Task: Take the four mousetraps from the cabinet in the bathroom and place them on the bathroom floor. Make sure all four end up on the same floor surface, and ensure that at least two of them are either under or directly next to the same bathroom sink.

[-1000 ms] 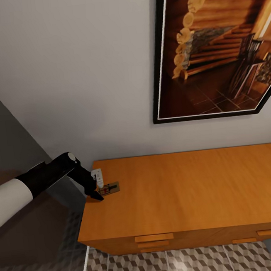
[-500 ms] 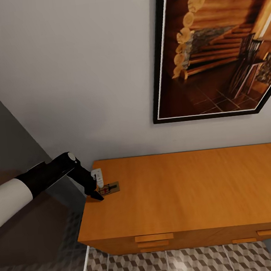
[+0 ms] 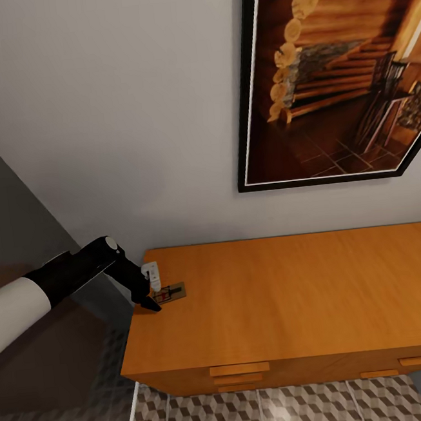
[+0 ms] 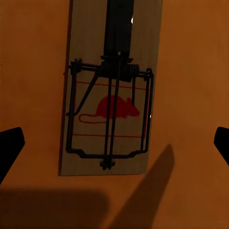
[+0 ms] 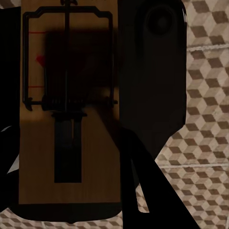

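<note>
My left gripper (image 3: 157, 305) is spread wide, its black fingertips (image 4: 10, 145) either side of a flat brown wooden mousetrap (image 4: 110, 90) with dark wire parts and a red mouse print, lying at the left rear of the orange-brown wooden cabinet (image 3: 297, 298) top. My right gripper (image 5: 62, 200) is pinching a second wooden mousetrap (image 5: 69, 114) above the cube-patterned tiled floor (image 5: 205, 119)

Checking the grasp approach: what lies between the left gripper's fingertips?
In the left wrist view, a mousetrap flat on the cabinet top lies between the open left gripper fingertips.
</note>
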Motion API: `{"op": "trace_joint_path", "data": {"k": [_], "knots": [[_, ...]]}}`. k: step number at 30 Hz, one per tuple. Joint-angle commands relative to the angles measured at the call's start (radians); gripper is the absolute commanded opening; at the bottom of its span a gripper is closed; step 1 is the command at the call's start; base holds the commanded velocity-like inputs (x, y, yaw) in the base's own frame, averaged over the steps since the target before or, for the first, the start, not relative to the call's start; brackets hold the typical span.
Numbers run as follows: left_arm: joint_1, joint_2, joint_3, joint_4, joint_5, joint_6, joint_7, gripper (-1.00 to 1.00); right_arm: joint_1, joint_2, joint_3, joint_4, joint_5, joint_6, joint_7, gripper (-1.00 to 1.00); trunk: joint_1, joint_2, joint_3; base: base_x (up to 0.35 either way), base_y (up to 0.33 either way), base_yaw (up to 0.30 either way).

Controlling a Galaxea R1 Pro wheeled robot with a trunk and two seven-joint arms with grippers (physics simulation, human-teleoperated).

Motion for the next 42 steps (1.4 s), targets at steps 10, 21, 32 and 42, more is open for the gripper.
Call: {"op": "trace_joint_path", "data": {"k": [10, 21, 32, 42], "knots": [[0.007, 0.0, -0.004, -0.002, 0.005, 0.003, 0.008, 1.0, -0.001, 0.0, 0.008, 0.001, -0.014, -0.004, 0.002, -1.0, 0.001, -0.001, -0.002, 0.0, 0.0, 0.0], [0.007, -0.019, -0.004, 0.005, 0.005, 0.004, 0.008, 1.0, -0.001, 0.0, 0.008, 0.001, -0.013, -0.004, 0.002, -1.0, 0.001, -0.001, -0.002, 0.0, 0.0, 0.0], [0.007, -0.031, -0.004, 0.013, 0.005, 0.004, 0.008, 1.0, -0.001, 0.0, 0.008, 0.001, -0.013, -0.004, 0.002, -1.0, 0.001, -0.001, -0.002, 0.0, 0.0, 0.0], [0.007, -0.032, -0.004, 0.013, 0.005, 0.004, 0.008, 1.0, -0.001, 0.0, 0.008, 0.001, -0.013, -0.004, 0.002, -1.0, 0.001, -0.001, -0.002, 0.0, 0.0, 0.0]]}}
